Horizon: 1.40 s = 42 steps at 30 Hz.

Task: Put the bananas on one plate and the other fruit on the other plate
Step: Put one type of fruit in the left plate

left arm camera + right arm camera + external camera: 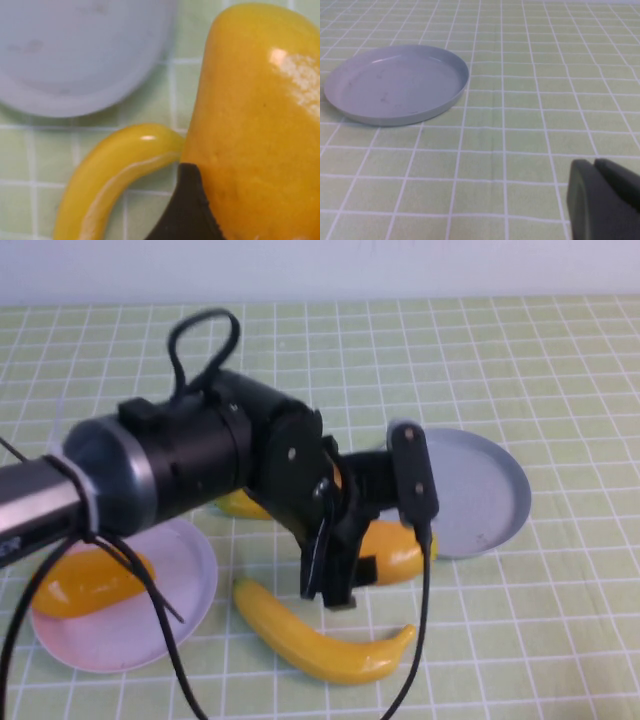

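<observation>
Views disagree on how much you can see. From the high view the left arm blocks the middle of the table, its left gripper [335, 575] down at the orange-yellow fruit [392, 552] just beside the grey-blue plate [495, 490]; you cannot read the finger gap there. The left wrist view fills that in: a dark finger [187, 212] presses against the glossy fruit [260, 130], so the gripper looks closed on it (only one finger shows). That view also shows a banana [112, 177] curving up behind the fruit, with the plate's rim [75, 107] just beyond.

The right gripper [607, 200] appears only in the right wrist view, low over the checked green cloth [520, 125], well apart from the grey-blue plate [395, 85]; its fingers sit pressed together.

The grey-blue plate holds nothing. The pink plate [180, 610] holds the second orange fruit [90, 580]. One banana [320, 635] lies on the cloth near the pink plate; another banana [240, 505] peeks out behind the arm. No writing shows.
</observation>
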{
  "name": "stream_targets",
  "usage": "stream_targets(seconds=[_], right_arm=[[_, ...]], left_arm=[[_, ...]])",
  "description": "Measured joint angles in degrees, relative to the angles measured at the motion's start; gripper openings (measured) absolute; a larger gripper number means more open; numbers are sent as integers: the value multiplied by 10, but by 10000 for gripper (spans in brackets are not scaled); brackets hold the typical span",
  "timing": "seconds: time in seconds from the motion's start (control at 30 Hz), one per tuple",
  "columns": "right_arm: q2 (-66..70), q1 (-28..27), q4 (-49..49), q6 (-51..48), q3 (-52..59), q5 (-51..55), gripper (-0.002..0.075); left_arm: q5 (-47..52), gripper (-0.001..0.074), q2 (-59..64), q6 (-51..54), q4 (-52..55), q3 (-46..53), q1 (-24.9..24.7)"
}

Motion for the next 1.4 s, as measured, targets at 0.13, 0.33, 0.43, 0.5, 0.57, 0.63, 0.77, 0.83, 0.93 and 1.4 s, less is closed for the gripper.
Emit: stream_targets(seconds=[0.13, 0.33, 0.43, 0.5, 0.57, 0.63, 0.77, 0.83, 0.93, 1.4], right_arm=[[0, 0, 0, 0, 0, 0, -16], [0, 0, 0, 0, 0, 0, -15], [0, 0, 0, 0, 0, 0, -16], [0, 0, 0, 0, 0, 0, -15], [0, 0, 0, 0, 0, 0, -16], [0, 0, 0, 0, 0, 0, -15], [0, 0, 0, 0, 0, 0, -15], [0, 0, 0, 0, 0, 0, -15], [0, 0, 0, 0, 0, 0, -16], [0, 0, 0, 0, 0, 0, -15]], left_arm=[[65, 494, -36, -157, 26, -56, 1], [223, 494, -45, -357, 116, -84, 21], [256, 494, -45, -392, 136, -74, 44], [258, 494, -50, -398, 141, -58, 59], [260, 494, -59, -401, 143, -30, 71], [256, 494, -70, -404, 144, 5, 82], [223, 494, -90, -406, 147, 71, 98], [206, 494, -98, -406, 147, 98, 106], [167, 494, -107, -406, 152, 132, 123], [119, 494, -109, -427, 159, 166, 201]])
